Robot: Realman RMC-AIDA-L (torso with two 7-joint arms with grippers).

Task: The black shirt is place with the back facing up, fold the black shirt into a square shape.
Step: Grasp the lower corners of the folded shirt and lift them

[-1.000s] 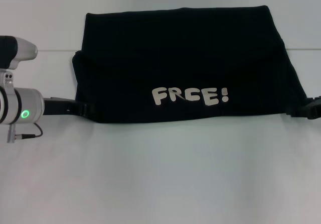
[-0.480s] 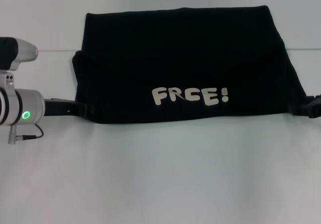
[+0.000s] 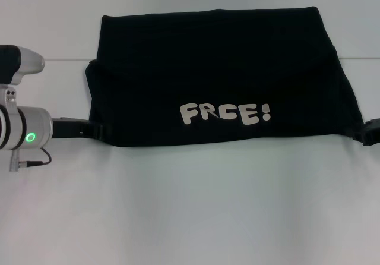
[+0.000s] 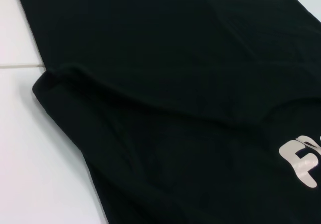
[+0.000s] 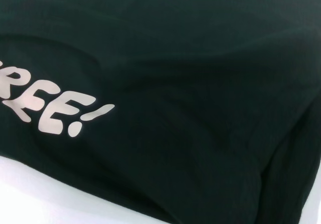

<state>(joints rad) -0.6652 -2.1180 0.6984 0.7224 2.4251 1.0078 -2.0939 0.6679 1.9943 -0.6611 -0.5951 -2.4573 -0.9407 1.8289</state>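
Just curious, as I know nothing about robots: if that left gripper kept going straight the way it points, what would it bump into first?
Most likely the black shirt: the left gripper points right at its near left corner and looks already against it, though depth is unclear.

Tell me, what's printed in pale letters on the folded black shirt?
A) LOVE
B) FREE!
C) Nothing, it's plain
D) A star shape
B: the black shirt shows pale lettering reading "FREE!" near its front edge in the head view, and parts of it show in both wrist views.
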